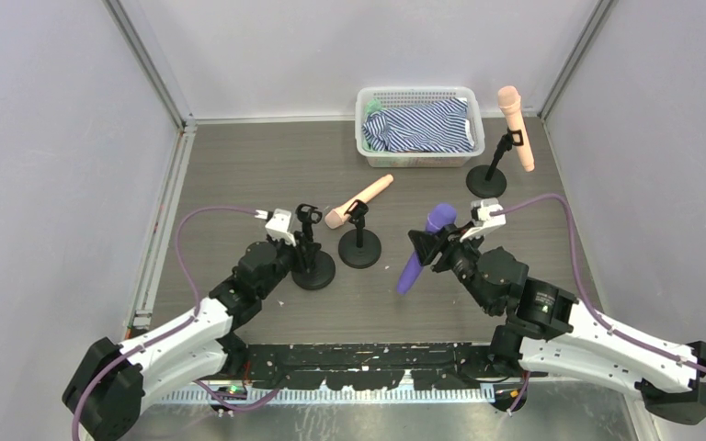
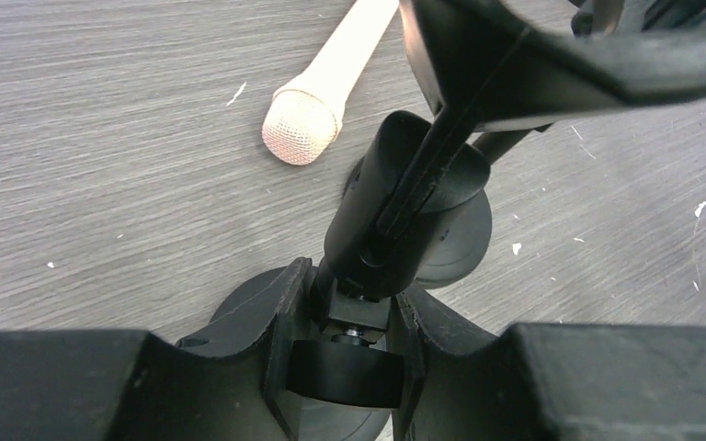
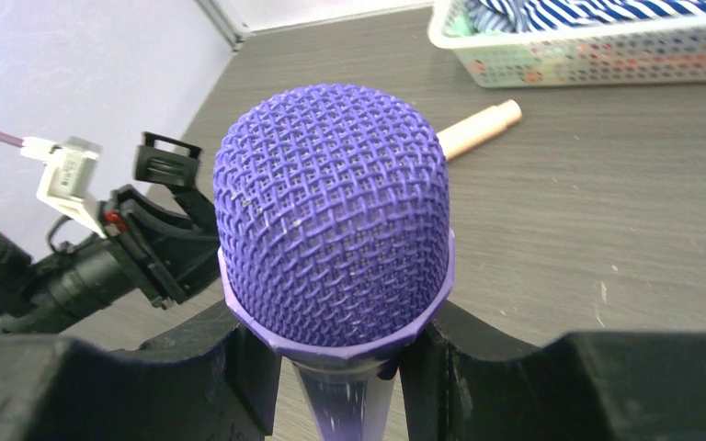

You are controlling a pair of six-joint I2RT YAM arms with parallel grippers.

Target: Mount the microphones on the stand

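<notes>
The right gripper is clamped on the purple microphone, held just right of the empty stand. The left gripper pinches the left stand's stem. It looks like the mounting step: next, the handle needs lining up with the stand's clip.

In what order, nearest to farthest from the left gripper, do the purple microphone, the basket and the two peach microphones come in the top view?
From the left gripper, holding the left stand:
1. Tilted peach microphone, centre.
2. Purple microphone, in the right gripper.
3. Basket, back centre.
4. Upright peach microphone, back right.
</notes>
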